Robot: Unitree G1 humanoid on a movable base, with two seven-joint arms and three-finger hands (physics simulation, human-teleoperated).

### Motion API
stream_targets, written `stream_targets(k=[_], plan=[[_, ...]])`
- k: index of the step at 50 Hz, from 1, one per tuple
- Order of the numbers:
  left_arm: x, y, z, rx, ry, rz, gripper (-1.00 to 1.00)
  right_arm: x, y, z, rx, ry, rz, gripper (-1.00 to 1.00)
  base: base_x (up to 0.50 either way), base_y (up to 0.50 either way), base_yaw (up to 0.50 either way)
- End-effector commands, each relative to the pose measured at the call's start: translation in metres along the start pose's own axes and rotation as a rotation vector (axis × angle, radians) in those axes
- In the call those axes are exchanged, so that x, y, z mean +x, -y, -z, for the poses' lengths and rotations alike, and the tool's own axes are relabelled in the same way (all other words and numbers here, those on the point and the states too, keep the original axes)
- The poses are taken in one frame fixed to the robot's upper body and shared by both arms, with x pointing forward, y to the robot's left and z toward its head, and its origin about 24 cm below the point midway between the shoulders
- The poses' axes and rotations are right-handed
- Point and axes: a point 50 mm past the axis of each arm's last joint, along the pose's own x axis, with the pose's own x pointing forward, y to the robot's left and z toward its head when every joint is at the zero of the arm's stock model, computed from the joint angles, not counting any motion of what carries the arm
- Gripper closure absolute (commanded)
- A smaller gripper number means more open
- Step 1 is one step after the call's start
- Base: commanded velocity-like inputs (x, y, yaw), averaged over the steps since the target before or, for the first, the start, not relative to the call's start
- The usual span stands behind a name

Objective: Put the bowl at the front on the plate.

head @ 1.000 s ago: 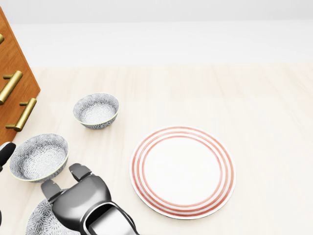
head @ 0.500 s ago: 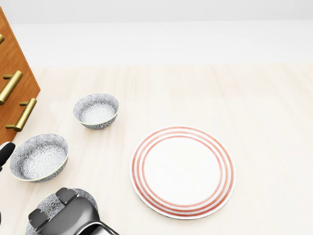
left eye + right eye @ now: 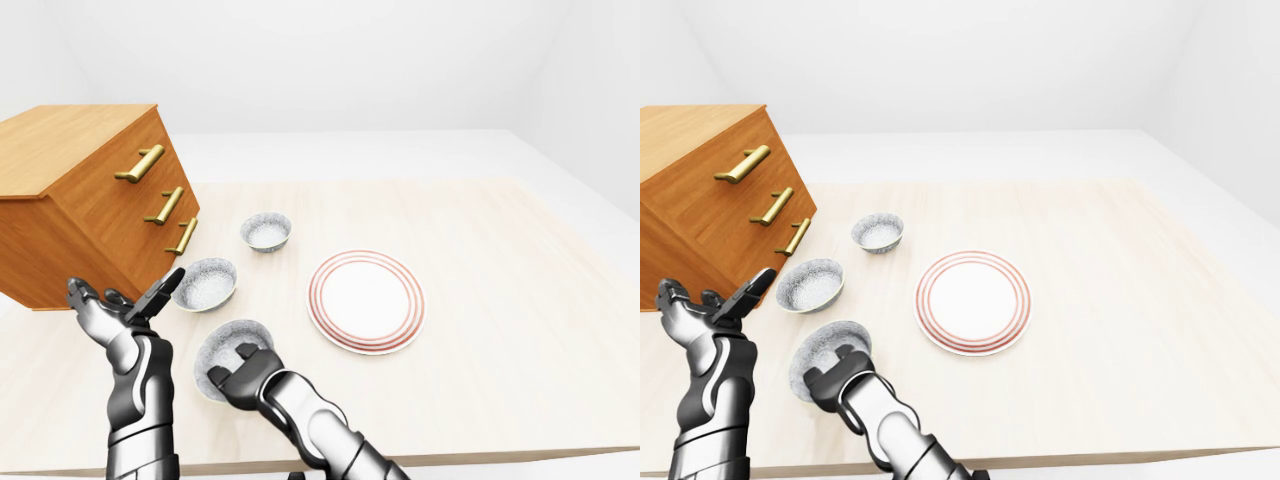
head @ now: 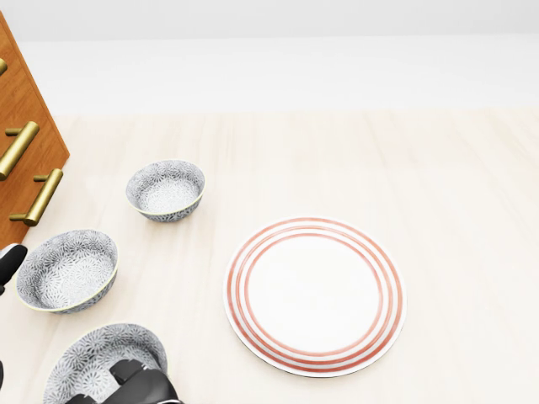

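The bowl nearest me, grey-patterned, sits on the table at the lower left of the head view, left of the white plate with red rings. My right hand reaches in from the bottom and lies over that bowl's near rim, its fingers spread on the rim and not closed round it. Its palm hides the bowl's near edge. My left hand is raised at the left, fingers open, holding nothing. The plate is bare.
Two more patterned bowls stand beyond, a middle one and a farther one. A wooden drawer chest with brass handles fills the left. The table's near edge runs along the bottom of the left-eye view.
My right hand has drawn back toward the bottom of the head view, from covering the nearest bowl to only its near rim. The bowls, plate and left hand have not moved.
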Motion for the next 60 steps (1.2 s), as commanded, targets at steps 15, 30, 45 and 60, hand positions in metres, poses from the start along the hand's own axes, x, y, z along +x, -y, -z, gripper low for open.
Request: stream_targets(k=[15,30,45,60], plan=[[-0.001,0.000,-0.003,-0.004,0.000,0.008,-1.00,0.023,-0.036,0.025,0.080,-0.015,-0.218,-1.00,0.00,0.00,0.00],[-0.001,0.000,-0.002,-0.003,-0.001,0.005,-1.00,0.027,-0.040,0.034,0.077,-0.021,-0.263,1.00,0.00,0.00,0.00],[-0.002,0.000,-0.002,-0.005,0.001,0.004,-1.00,0.031,-0.037,0.044,0.043,-0.064,-0.241,1.00,0.00,0.00,0.00],[-0.001,0.000,-0.003,-0.003,0.002,0.005,-1.00,0.021,-0.020,0.041,0.003,-0.121,-0.179,1.00,0.00,0.00,0.00]])
